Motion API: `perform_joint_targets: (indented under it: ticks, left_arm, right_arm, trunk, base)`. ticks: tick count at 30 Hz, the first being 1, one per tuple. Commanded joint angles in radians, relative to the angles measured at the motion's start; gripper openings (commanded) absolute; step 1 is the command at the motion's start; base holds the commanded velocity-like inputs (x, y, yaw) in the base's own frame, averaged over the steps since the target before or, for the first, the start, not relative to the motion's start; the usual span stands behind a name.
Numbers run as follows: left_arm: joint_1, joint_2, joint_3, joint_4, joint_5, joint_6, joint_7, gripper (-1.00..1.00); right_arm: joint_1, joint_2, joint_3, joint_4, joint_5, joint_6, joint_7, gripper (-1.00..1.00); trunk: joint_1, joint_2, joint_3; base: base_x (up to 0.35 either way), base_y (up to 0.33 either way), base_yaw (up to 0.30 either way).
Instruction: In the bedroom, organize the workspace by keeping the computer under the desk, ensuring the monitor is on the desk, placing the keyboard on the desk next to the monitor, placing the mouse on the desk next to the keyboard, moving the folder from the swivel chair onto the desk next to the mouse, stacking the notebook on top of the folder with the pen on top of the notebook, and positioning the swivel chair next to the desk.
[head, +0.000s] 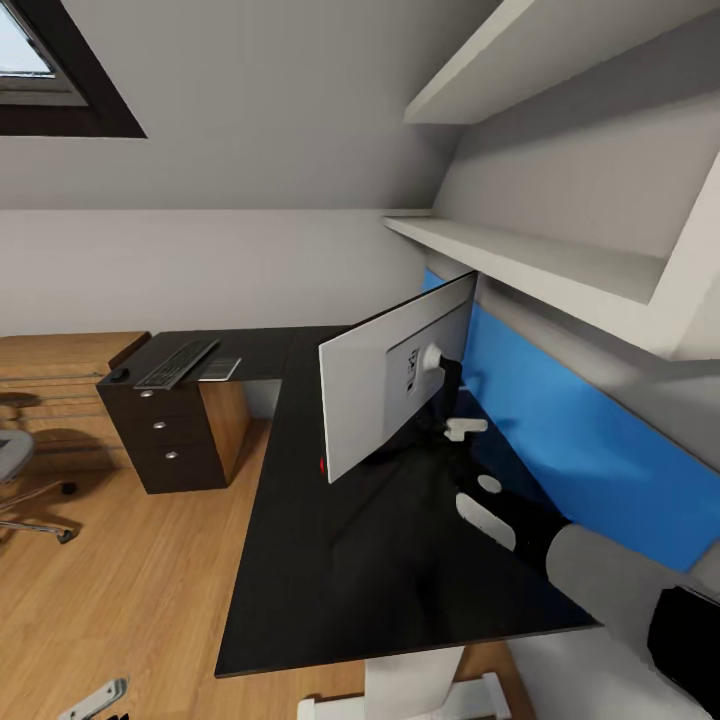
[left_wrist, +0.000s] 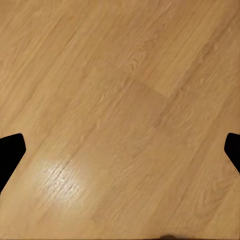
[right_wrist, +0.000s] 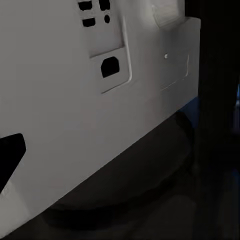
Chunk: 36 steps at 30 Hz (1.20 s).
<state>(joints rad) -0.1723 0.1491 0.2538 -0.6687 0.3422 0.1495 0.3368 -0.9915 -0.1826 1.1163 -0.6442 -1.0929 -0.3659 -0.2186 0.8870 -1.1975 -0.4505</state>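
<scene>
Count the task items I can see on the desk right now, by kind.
monitor: 1
keyboard: 1
mouse: 1
notebook: 1
Total on the desk: 4

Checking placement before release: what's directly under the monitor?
The monitor shows its grey back. Beneath it the right wrist view shows its round black base on the black desk. The stand is hidden by the right arm; the jaws' state can't be told.
</scene>
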Motion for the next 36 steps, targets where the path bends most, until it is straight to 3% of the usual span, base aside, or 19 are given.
perform_joint_targets:
  ticks: [1,2,3,5,8,10,12,14,15,16,18,19,20,24,26,30,36]
  left_arm:
    - [0.000,0.000,-0.002,0.005,0.008,-0.013,0.004,1.00]
    - [0.000,0.000,-0.003,0.014,0.008,-0.024,0.004,1.00]
    - [0.000,0.000,-0.003,0.050,0.008,-0.042,0.003,1.00]
    - [0.000,0.000,-0.004,0.060,0.008,-0.046,0.002,1.00]
    - [0.000,0.000,-0.004,0.075,0.008,-0.050,0.002,1.00]
    - [0.000,-0.001,-0.004,0.106,0.008,-0.065,0.002,1.00]
    - [-0.001,-0.001,-0.005,0.121,0.008,-0.082,0.001,1.00]
    - [-0.001,-0.003,-0.006,0.134,0.008,-0.113,0.001,1.00]
    - [-0.001,-0.005,-0.006,0.140,0.008,-0.129,0.000,1.00]
    - [-0.001,-0.006,-0.006,0.142,0.008,-0.134,0.000,1.00]
    - [-0.001,-0.013,-0.017,0.147,0.008,-0.147,0.000,1.00]
    - [0.000,-0.015,-0.027,0.149,0.008,-0.151,-0.001,1.00]
    - [-0.001,-0.016,-0.046,0.152,0.008,-0.155,0.000,1.00]
    - [0.000,-0.017,-0.086,0.176,0.008,-0.161,0.000,1.00]
    - [-0.001,-0.016,-0.096,0.186,0.008,-0.168,-0.001,1.00]
    - [0.000,-0.016,-0.107,0.197,0.008,-0.214,-0.001,1.00]
    - [-0.001,-0.018,-0.117,0.200,0.008,-0.227,-0.001,1.00]
  right_arm:
    - [0.024,-0.058,0.009,-0.140,-0.006,0.006,-0.104,1.00]
    - [0.052,-0.111,0.012,-0.279,-0.003,0.018,-0.212,1.00]
    - [0.104,-0.202,0.034,-0.576,0.033,0.042,-0.470,1.00]
    - [0.113,-0.220,0.045,-0.658,0.065,0.056,-0.565,1.00]
    - [0.120,-0.223,0.065,-0.735,0.109,0.116,-0.692,1.00]
    - [0.122,-0.193,0.065,-0.778,0.127,0.202,-0.760,1.00]
    - [0.122,-0.165,0.056,-0.790,0.131,0.252,-0.777,1.00]
    - [0.122,-0.103,0.023,-0.797,0.136,0.331,-0.790,1.00]
    - [0.122,-0.048,-0.011,-0.797,0.139,0.386,-0.796,1.00]
    - [0.122,-0.018,-0.030,-0.793,0.142,0.413,-0.798,1.00]
    - [0.122,0.086,-0.094,-0.753,0.178,0.507,-0.804,1.00]
    - [0.122,0.124,-0.110,-0.718,0.215,0.534,-0.806,1.00]
    - [0.122,0.162,-0.123,-0.648,0.284,0.545,-0.804,1.00]
    - [0.123,0.207,-0.121,-0.492,0.375,0.480,-0.795,1.00]
    - [0.125,0.217,-0.103,-0.460,0.392,0.455,-0.791,1.00]
    - [0.127,0.227,-0.023,-0.436,0.415,0.420,-0.794,1.00]
    - [0.128,0.229,-0.005,-0.437,0.419,0.405,-0.796,1.00]
  trunk:
    - [0.000,-0.001,-0.001]
    - [0.000,-0.001,-0.001]
    - [0.000,-0.001,-0.001]
    - [0.000,-0.001,-0.001]
    - [0.000,-0.001,-0.001]
    - [0.000,-0.001,-0.001]
    - [0.000,-0.001,-0.001]
    - [0.000,-0.001,-0.001]
    - [0.000,-0.001,-0.001]
    - [0.000,-0.001,-0.001]
    - [0.000,-0.001,-0.001]
    - [0.000,-0.001,-0.001]
    - [0.000,-0.001,-0.001]
    - [0.000,-0.001,-0.001]
    - [0.000,-0.001,-0.001]
    - [0.000,-0.001,-0.001]
    - [0.000,-0.001,-0.001]
  base:
    - [0.000,0.000,0.000]
    - [0.000,0.000,0.000]
    - [0.000,0.000,0.000]
    - [0.000,0.000,0.000]
    - [0.000,0.000,0.000]
    - [0.000,0.000,0.000]
    - [0.000,0.000,0.000]
    - [0.000,0.000,0.000]
    - [0.000,0.000,0.000]
    - [0.000,0.000,0.000]
    - [0.000,0.000,0.000]
    - [0.000,0.000,0.000]
    - [0.000,0.000,0.000]
    - [0.000,0.000,0.000]
    - [0.000,0.000,0.000]
    - [0.000,0.000,0.000]
    - [0.000,0.000,0.000]
